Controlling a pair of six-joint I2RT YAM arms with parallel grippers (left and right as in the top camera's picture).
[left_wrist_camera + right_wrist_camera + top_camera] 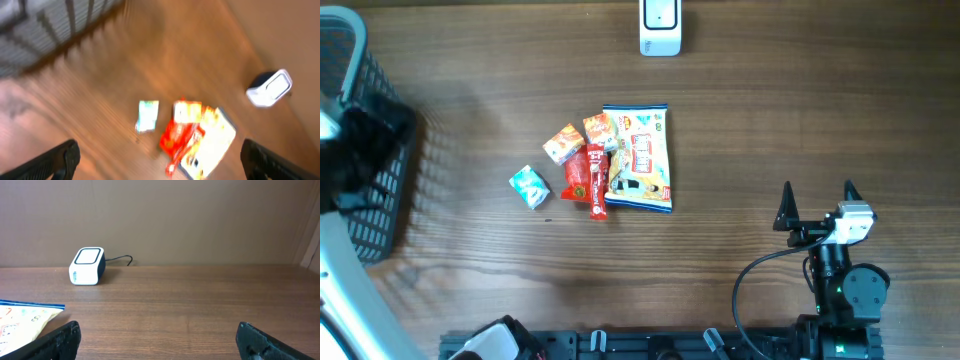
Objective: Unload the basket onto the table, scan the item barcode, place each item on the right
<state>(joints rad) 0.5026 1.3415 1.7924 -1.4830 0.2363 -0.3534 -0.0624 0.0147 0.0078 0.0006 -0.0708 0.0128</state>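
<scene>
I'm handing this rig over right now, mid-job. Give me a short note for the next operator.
Left end effector: open, empty, up near the basket.
Right end effector: open, empty, right of the snack pile.
The snack pile lies mid-table; the scanner stands at the far edge, nothing in front of it.
Done: cannot tell from here; basket contents unclear.
Left: pick an item, show its barcode to the scanner.

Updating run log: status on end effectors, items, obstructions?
Left end effector open, empty. Right end effector open, empty. Snack packets piled mid-table, not held. Nothing blocking scanner.
</scene>
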